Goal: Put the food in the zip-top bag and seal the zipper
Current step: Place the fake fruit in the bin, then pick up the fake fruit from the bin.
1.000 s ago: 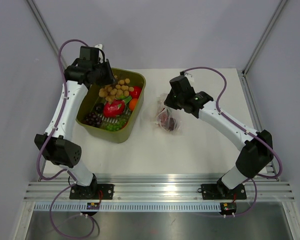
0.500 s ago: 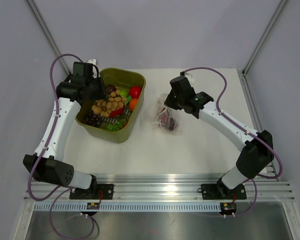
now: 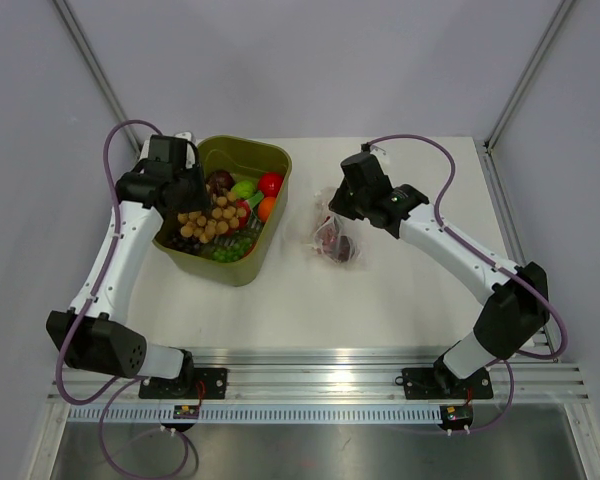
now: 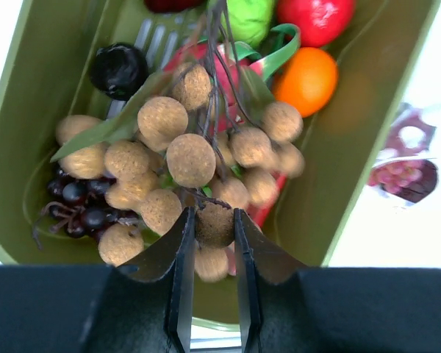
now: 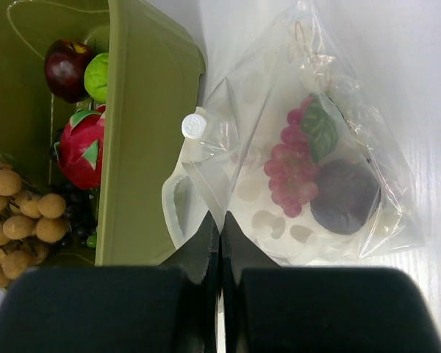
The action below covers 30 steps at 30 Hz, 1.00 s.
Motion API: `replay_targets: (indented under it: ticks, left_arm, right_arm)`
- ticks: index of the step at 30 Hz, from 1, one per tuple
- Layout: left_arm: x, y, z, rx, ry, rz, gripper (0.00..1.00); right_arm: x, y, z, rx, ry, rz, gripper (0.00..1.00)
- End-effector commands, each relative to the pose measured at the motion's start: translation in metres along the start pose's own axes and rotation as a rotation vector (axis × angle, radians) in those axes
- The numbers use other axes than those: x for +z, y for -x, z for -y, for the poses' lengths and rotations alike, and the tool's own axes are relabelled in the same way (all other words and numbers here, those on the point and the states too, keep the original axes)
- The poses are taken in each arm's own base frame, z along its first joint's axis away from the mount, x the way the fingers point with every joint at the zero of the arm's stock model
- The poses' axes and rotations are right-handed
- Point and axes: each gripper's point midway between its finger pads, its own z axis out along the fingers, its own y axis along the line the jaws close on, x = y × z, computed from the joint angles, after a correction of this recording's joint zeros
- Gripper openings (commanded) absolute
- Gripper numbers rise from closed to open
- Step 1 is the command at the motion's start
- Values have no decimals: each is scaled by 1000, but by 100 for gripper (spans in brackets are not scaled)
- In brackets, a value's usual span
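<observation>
My left gripper (image 3: pixel 187 192) (image 4: pixel 212 220) is shut on one ball of a bunch of tan round fruits (image 3: pixel 208 215) (image 4: pixel 191 158), part of the food. The bunch hangs over the olive-green tub (image 3: pixel 242 272) (image 4: pixel 356 140). The tub also holds a red fruit (image 3: pixel 271 183), an orange one (image 4: pixel 305 81), a green one (image 4: pixel 246 18) and dark grapes (image 4: pixel 77 206). The clear zip-top bag (image 3: pixel 337 240) (image 5: pixel 316 110) lies right of the tub with pink grapes (image 5: pixel 290 173) and a dark purple fruit (image 5: pixel 345 195) inside. My right gripper (image 3: pixel 331 210) (image 5: pixel 220 220) is shut on a fold at the bag's edge. I cannot make out the zipper in the crinkled plastic.
A small white round tab (image 5: pixel 193 126) sits at the bag's edge beside the tub wall (image 5: pixel 132 132). The tub stands at the table's back left. Metal rails (image 3: pixel 310 380) run along the near edge, and grey walls close in the back and sides.
The left gripper has carried the tan bunch from the tub's far side toward its near left part. The right arm and the bag have not moved.
</observation>
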Motion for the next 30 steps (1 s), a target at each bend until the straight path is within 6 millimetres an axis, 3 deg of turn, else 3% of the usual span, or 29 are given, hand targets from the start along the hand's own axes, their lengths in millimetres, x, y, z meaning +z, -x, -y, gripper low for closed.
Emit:
replay_targets:
  ticks: [1,2,3,4,5,8,12,13,15,16,19,20,21,23,25,26,30]
  left_arm:
    - [-8,6,-15,5,68,65,14]
    - [-9,6,-17,4,73,68,30]
    - [-10,6,-16,6,68,68,60]
    - [-14,12,-6,24,17,75,83]
    - [-16,17,1,26,-10,75,87]
    - [-36,52,22,30,-74,172,87]
    - [-41,89,44,46,-103,247,80]
    - [-20,88,50,57,-99,206,79]
    - [-9,99,65,73,-119,194,76]
    - [17,95,68,74,-114,142,75]
    - [44,104,82,74,-156,118,73]
    - [69,99,83,74,-150,75,73]
    - [71,104,89,74,-173,76,73]
    - [100,96,96,75,-210,20,75]
    - [115,91,103,46,-264,-21,76]
    - [132,85,101,29,-260,-49,75]
    - [167,73,98,34,-250,-99,75]
  right_arm:
    - [-17,19,-14,9,67,61,0]
    - [-16,18,-13,7,63,58,0]
    - [-16,18,-13,5,63,58,0]
    - [-16,18,-14,3,64,57,0]
    - [-14,18,-13,1,60,55,0]
    - [-13,18,-12,-4,51,56,0]
    - [-14,21,-9,-11,33,67,0]
    - [-13,21,-9,-12,29,67,0]
    - [-11,21,-8,-13,20,66,0]
    - [-10,21,-8,-14,18,66,0]
    - [-6,21,-7,-16,3,58,0]
    - [-6,21,-7,-17,-3,57,0]
    - [-6,21,-6,-22,-8,57,0]
    - [-5,21,-5,-27,-17,55,0]
    - [-5,23,-5,-26,-20,58,0]
    - [-4,22,-6,-25,-22,57,0]
    - [-4,24,-6,-25,-34,58,0]
